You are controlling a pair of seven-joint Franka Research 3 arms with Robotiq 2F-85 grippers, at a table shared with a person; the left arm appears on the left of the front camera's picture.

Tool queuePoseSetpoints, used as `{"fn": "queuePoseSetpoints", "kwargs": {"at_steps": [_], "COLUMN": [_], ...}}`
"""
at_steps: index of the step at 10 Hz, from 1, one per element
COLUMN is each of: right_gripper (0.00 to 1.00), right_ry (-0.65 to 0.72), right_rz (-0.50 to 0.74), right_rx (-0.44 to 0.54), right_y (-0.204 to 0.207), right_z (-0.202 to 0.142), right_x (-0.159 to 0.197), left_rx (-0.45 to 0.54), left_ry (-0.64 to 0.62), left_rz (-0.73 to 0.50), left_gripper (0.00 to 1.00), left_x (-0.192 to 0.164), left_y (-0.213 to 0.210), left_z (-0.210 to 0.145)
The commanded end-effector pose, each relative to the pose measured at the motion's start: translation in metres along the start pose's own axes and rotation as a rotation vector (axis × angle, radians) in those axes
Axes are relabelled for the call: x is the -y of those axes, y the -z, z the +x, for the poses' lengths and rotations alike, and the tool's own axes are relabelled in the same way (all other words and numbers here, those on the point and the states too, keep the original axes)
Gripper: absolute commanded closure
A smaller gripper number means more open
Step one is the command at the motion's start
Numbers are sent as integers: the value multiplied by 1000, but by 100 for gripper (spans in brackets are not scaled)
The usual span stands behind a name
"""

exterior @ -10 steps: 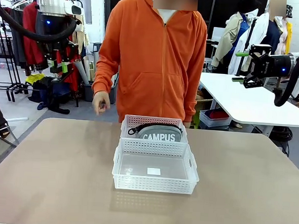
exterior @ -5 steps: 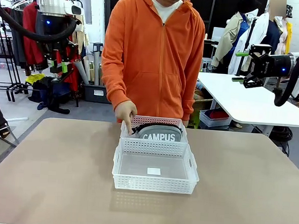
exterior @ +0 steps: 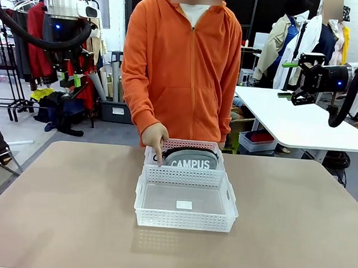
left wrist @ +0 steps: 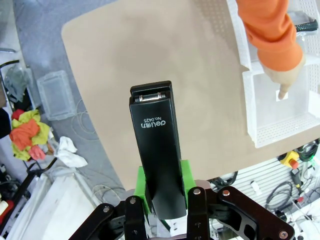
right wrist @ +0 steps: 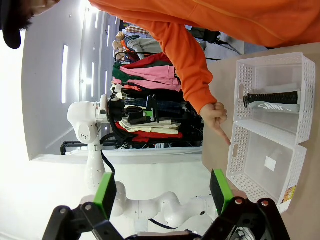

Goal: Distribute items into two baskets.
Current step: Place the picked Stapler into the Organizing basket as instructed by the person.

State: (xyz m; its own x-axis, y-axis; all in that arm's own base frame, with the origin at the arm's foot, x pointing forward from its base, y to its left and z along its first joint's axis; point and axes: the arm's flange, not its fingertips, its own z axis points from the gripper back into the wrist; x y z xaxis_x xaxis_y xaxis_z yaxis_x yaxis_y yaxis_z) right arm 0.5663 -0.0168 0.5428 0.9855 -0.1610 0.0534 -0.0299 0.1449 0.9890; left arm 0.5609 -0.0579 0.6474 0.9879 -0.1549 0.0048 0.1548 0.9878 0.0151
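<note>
Left wrist view: my left gripper (left wrist: 161,200) is clamped on the black stapler (left wrist: 156,150), rigid, smooth, gripped near its base, high beside the near basket (exterior: 186,202); pouch (exterior: 191,158) beyond it. Right gripper (right wrist: 162,192) gapes, holding nothing.

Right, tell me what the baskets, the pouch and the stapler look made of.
Baskets: translucent white plastic, judging by the moulded lattice walls. Pouch: grey, probably woven fabric, matte, printed lettering. Stapler: smooth black casing, plastic or painted metal, with a shiny metal pin at its hinge.
</note>
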Motion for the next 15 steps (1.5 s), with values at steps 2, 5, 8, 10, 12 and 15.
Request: {"fn": "queuePoseSetpoints", "kwargs": {"at_steps": [2,5,8,10,12,15], "right_gripper": [0,0,0,0,0,0], "right_ry": [-4,-4,-4,-4,-4,-4], "right_rz": [6,6,6,6,6,6], "right_rx": [3,3,3,3,3,3], "right_y": [0,0,0,0,0,0], "right_z": [0,0,0,0,0,0], "right_x": [-2,-2,-2,-2,-2,-2], "left_rx": [0,-7,21,90,159,227], "left_ry": [-8,97,307,463,626,817], "left_rz": [3,5,-19,-50,-39,-5], "left_gripper": [100,100,100,100,100,100], "left_x": [-1,6,22,36,56,94], "left_y": [-2,0,-6,-14,-23,-31], "left_z": [-3,-1,-12,-20,-26,-29]}}
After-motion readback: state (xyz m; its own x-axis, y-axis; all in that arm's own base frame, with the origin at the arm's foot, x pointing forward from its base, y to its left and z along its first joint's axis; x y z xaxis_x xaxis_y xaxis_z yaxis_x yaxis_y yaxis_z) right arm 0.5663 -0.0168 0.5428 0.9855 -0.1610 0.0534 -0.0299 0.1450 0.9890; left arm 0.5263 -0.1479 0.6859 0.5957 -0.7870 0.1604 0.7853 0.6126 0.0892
